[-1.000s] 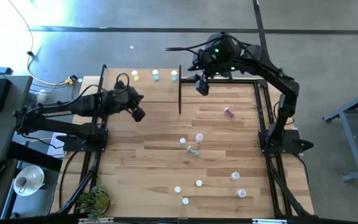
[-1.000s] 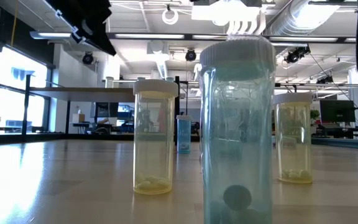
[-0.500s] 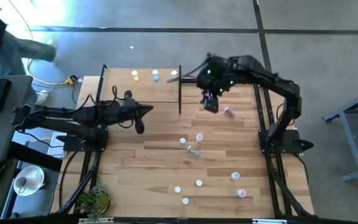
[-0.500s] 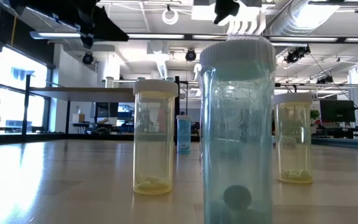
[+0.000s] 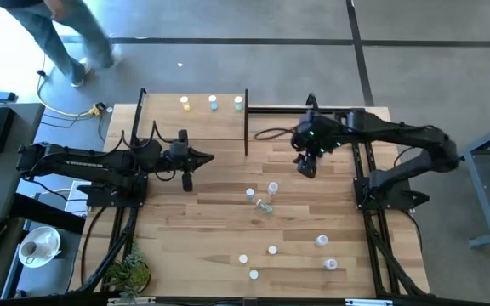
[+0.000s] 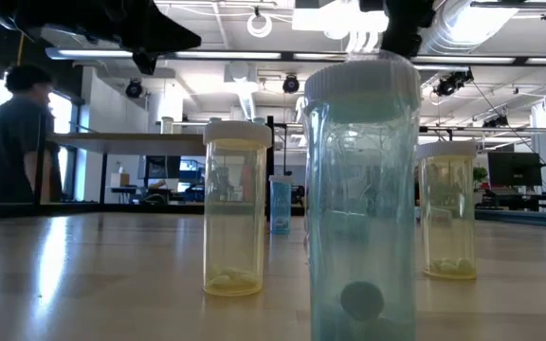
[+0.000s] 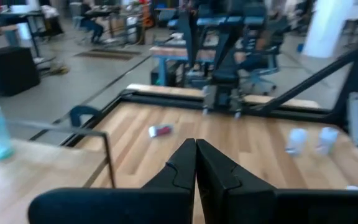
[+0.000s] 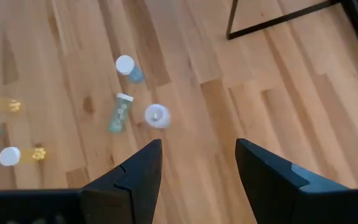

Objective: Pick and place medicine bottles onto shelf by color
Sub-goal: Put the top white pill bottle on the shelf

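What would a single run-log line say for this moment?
left gripper: jaws shut, empty | right gripper: jaws open, empty, above table | shelf: three medicine bottles | pink bottle: lying on table

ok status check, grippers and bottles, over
Left gripper shut, empty, idle mid-table. Right gripper open, empty, over the pink bottle's spot. Three bottles on shelf; rest loose on table. Nothing blocking.

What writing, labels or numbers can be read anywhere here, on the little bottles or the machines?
None can be read.
Left arm: a pale line of lettering along it, too small to make out.
Medicine bottles, such as the big blue one in the low view: no label shows.
Shelf: bare wood, no markings.
Room behind the table: no legible signs.
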You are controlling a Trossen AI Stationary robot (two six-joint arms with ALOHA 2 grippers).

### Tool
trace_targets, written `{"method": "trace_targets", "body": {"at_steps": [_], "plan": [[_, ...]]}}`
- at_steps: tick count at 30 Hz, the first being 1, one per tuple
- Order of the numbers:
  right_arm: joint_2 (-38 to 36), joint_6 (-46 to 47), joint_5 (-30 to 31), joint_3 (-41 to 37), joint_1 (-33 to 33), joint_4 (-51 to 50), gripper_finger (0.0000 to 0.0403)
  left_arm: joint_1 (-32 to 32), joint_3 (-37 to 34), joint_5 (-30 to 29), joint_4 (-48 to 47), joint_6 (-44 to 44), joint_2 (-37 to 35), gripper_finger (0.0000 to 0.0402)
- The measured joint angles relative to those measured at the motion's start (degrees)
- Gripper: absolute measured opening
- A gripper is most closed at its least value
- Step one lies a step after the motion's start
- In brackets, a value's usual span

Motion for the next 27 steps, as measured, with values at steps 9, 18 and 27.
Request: {"method": "trace_targets", "body": {"at_steps": [9, 18, 27], "plan": [[-10.31, 6.17, 5.51, -15.47, 5.41, 13.17, 0.0195, -0.11, 0.01, 5.40, 1.21, -0.11, 1.72, 0.0000], [-12.09, 6.60, 8.23, -28.13, 10.07, 30.84, 0.0195, -0.11, 0.02, 5.41, 1.90, -1.01, 5.57, 0.0000], [-12.14, 8.52, 16.12, -33.22, 14.08, 36.81, 0.0195, -0.11, 0.02, 5.41, 4.70, -2.49, 7.56, 0.0037]]}}
